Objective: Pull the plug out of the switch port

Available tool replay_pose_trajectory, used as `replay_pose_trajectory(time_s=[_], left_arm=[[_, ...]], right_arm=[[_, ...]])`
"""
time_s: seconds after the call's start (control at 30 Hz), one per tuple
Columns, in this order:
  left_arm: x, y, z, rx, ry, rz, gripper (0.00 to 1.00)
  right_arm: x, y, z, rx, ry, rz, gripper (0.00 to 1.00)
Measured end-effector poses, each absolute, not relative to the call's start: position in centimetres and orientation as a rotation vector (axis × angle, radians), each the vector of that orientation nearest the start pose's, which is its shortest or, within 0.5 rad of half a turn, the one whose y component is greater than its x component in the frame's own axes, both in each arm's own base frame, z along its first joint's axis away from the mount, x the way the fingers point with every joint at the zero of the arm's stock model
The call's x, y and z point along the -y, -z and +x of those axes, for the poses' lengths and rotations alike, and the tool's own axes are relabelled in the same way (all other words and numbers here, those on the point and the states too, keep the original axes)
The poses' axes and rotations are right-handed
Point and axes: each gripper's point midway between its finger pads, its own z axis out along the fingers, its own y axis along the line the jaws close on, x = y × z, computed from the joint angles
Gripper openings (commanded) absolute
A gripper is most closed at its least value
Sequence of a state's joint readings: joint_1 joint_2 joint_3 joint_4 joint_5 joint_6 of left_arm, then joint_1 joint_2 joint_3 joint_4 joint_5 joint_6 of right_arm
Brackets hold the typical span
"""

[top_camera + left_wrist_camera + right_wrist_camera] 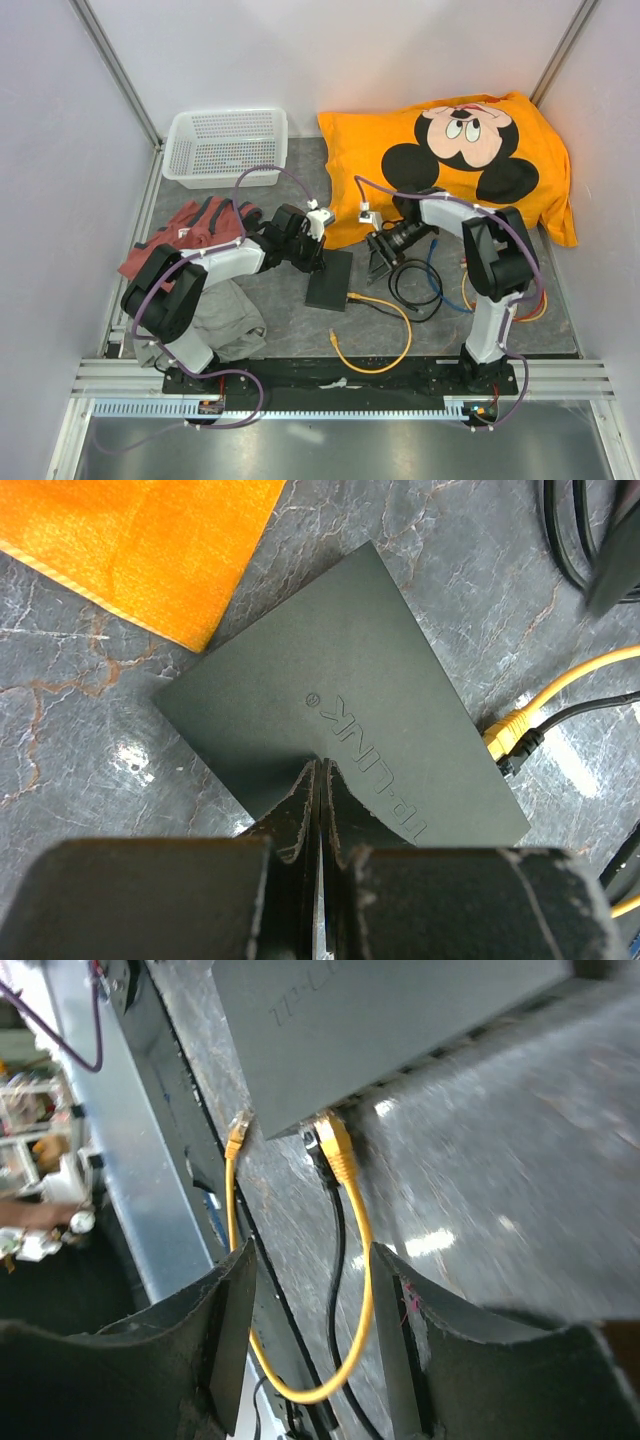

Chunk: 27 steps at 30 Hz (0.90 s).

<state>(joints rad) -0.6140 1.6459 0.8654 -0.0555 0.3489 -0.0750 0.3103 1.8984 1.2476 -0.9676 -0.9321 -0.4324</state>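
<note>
Plug (338, 1150) on a yellow cable (358, 1260) sits in the switch (340, 710) at its near right corner, left jaws pressed together atop the switch, right jaws spread near that corner, clear of the plug.

The brand name TP-LINK, with a small circled mark beside it, stands embossed on the matte black top of the switch (290, 680), seen from the left wrist. The right wrist view catches the same lettering only in part.
</note>
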Motion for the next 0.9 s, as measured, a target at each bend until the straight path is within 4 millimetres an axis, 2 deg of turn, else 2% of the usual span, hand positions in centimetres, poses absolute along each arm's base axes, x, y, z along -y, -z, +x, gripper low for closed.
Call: replay_pose_trajectory(time_s=[0.17, 0.27, 0.43, 0.63, 0.8, 0.9], left_arm=[[27.3, -4.3, 27.8, -2.332, 0.722, 0.830, 0.02], [27.3, -4.3, 27.8, -2.331, 0.719, 0.833, 0.01], [27.3, -4.3, 27.8, -2.330, 0.715, 0.837, 0.02], [27.3, -4.3, 27.6, -2.331, 0.713, 0.844, 0.02], [27.3, -4.3, 27.6, -2.331, 0.711, 0.848, 0.02], [27.3, -4.3, 27.6, -2.329, 0.710, 0.850, 0.02]], right_arm=[[-22.9, -5.0, 21.7, -2.673, -1.504, -1.039, 0.53], [-23.3, -4.2, 21.3, -2.700, -1.534, -1.037, 0.52], [-23.8, -3.3, 21.9, -2.721, -1.544, -1.017, 0.50], [-25.6, -2.6, 22.8, -2.702, -1.513, -1.021, 0.47], [-27.1, -2.4, 23.1, -2.678, -1.508, -1.017, 0.46], [-27.3, -2.4, 23.1, -2.686, -1.509, -1.010, 0.45]])
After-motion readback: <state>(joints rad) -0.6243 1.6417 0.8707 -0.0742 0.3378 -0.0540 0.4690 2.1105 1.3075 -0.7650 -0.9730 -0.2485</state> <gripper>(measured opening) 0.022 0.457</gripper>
